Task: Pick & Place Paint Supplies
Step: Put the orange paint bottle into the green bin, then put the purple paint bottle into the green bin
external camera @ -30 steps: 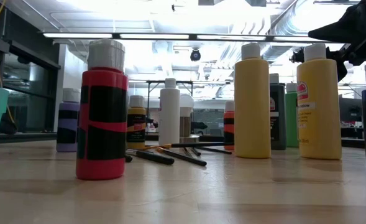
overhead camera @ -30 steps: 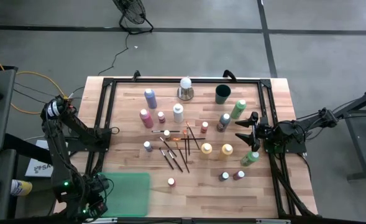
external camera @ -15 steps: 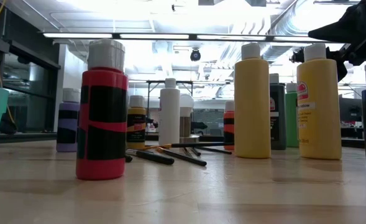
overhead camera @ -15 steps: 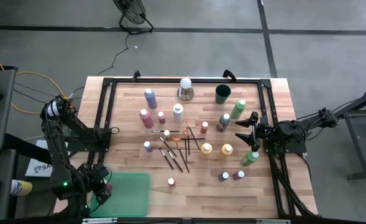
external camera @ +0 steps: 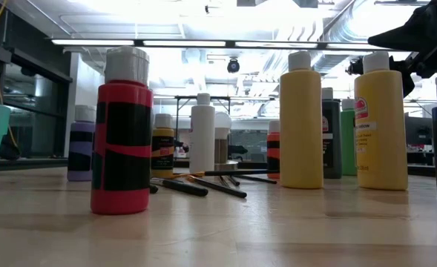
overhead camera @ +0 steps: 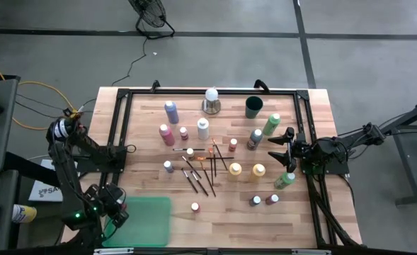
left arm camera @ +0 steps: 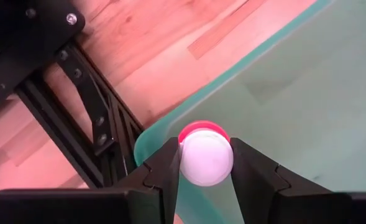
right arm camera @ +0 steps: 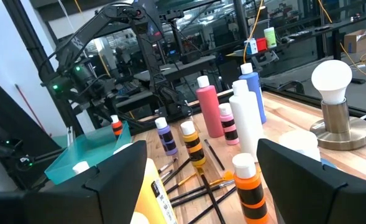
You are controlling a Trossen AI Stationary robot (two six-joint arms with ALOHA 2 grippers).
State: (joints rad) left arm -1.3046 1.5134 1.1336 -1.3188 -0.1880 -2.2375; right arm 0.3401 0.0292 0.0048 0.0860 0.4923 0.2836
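Fingers of the left gripper [left arm camera: 205, 163] clamp the white cap of a small red paint bottle [left arm camera: 205, 155] above the teal bin's [left arm camera: 307, 106] far-left corner. Light, rigid and smooth plastic, it looks safest pinched at the cap. The right gripper [overhead camera: 284, 146] waits spread apart at right.

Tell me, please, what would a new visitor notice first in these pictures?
Probably the crowd of paint bottles and thin brushes spread over the middle of the wooden table. Next, the left gripper at the near left corner, holding a small red bottle by its white cap over the green tray.
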